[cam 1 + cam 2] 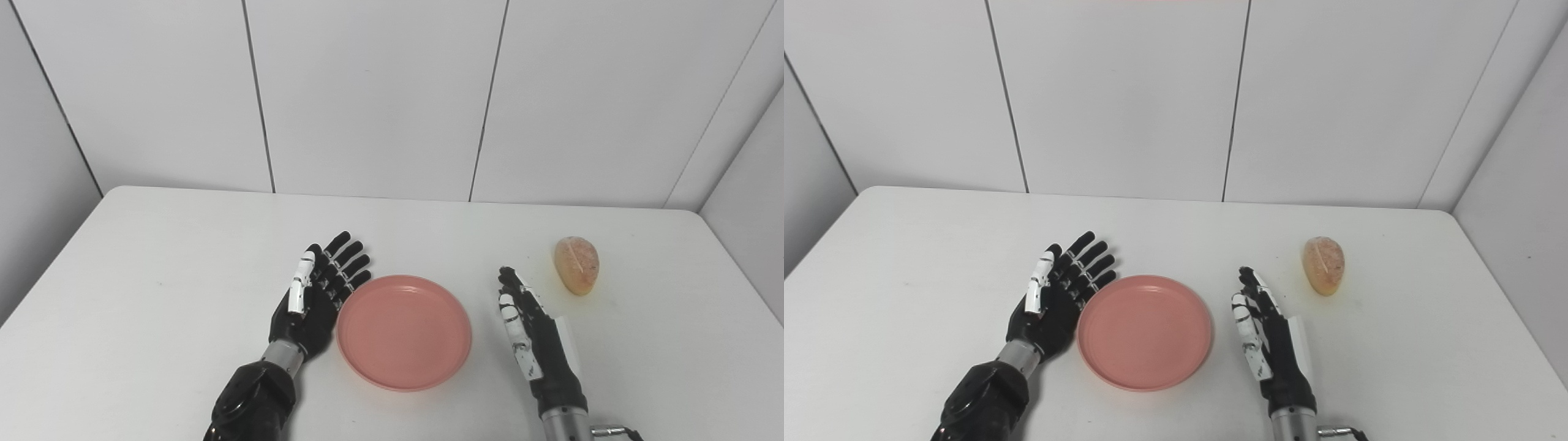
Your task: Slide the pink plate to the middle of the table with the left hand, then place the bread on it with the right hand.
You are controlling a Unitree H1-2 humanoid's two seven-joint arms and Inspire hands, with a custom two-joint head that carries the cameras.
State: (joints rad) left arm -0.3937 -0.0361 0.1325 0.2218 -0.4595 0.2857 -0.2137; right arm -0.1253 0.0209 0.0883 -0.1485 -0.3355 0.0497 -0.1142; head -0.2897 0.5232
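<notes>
The pink plate (404,331) lies empty near the middle of the white table (153,275). My left hand (318,294) rests open against the plate's left rim, palm facing the plate, fingers stretched away from me. A small oval bread roll (576,264) sits on the table to the right, beyond the plate. My right hand (527,327) stands open on its edge between plate and bread, holding nothing, a short way in front of and left of the roll.
White wall panels (367,92) close off the table's far edge, with angled walls at both sides. The table's right edge runs well away from the bread.
</notes>
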